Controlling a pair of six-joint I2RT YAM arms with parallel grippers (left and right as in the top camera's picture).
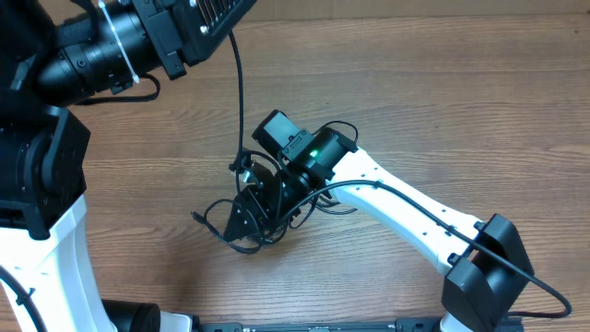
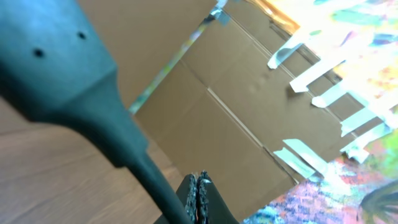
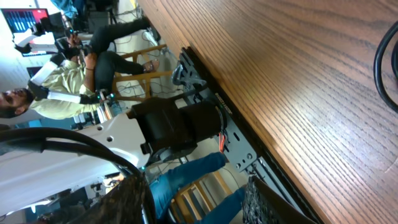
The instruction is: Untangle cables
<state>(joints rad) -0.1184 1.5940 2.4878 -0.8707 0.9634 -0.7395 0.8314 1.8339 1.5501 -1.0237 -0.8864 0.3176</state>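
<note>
The cables lie as a small black tangle (image 1: 263,242) on the wooden table. One cord (image 1: 241,92) rises from the tangle up to my left gripper (image 1: 221,23), which is raised at the top left. In the left wrist view its pads (image 2: 199,180) are pressed together, and a dark plug body with its cord (image 2: 62,81) runs close past the lens beside them. My right gripper (image 1: 241,221) is held well above the table, over the tangle, pointing toward the front left. In the right wrist view the right gripper (image 3: 193,196) has its jaws apart with nothing between them; black cords drape over its left finger (image 3: 127,193). Another cord loop (image 3: 380,68) shows at the right edge.
The right arm's white link (image 1: 406,207) stretches from its base (image 1: 484,272) at the front right. The left arm's body (image 1: 46,184) fills the left side. A cardboard wall (image 2: 236,118) stands behind the table. A seated person (image 3: 56,93) is beyond the table's edge (image 3: 236,130).
</note>
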